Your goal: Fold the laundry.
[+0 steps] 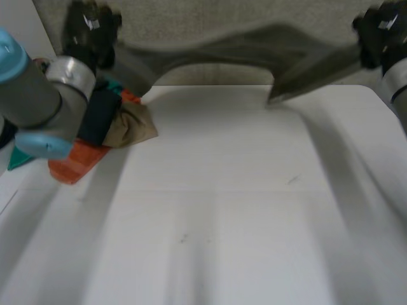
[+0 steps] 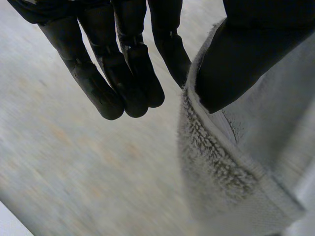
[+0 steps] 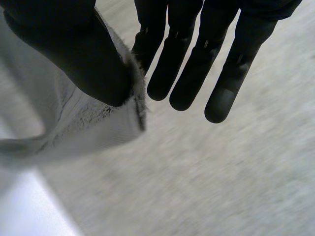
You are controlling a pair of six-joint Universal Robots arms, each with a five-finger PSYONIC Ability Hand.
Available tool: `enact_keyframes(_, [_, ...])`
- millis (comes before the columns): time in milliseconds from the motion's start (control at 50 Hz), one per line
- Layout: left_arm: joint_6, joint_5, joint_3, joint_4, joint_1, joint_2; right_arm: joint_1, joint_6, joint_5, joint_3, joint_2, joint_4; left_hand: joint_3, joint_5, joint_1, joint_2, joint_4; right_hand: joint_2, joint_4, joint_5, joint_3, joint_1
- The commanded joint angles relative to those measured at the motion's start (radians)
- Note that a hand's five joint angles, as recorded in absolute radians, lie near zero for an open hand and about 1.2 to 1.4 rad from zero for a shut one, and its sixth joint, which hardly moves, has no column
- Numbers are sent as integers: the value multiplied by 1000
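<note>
Grey towel (image 1: 241, 44) hangs stretched above the far edge of the desk (image 1: 222, 222), its long axis running hand to hand. The left hand (image 1: 89, 32) pinches one end and the right hand (image 1: 381, 32) the other, each with the thumb clamped on cloth and the remaining fingers (image 2: 106, 96) straight.

White table (image 1: 216, 210), faint dark scuff (image 1: 292, 180) on its surface, speckled grey wall (image 1: 203, 14) behind its far edge.
</note>
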Motion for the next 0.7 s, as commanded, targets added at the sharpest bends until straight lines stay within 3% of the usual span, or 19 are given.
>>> enact_keyframes(20, [9,61,-248,20,-4,-9,-6,-80,-50,127,53,106,206,235,229,197,197,217,198,220,210,262])
enact_keyframes(200, [60,121,-582,-93,-18,98,-95,-301,-60,333,4,321,206,235,229,197,197,217,198,220,210,262])
enact_keyframes(360, [238,116,-785,-432,11,352,-282,-602,-47,517,-246,727,206,235,229,197,197,217,198,220,210,262])
enact_keyframes(460, [364,121,-836,-643,49,402,-357,-748,-94,591,-324,789,206,235,229,197,197,217,198,220,210,262])
enact_keyframes(580, [419,149,-750,-580,42,329,-324,-678,-123,586,-259,663,206,235,229,197,197,217,198,220,210,262])
enact_keyframes(700, [410,110,-500,-434,-46,139,-224,-524,-88,452,-96,511,206,235,229,197,197,217,198,220,210,262])
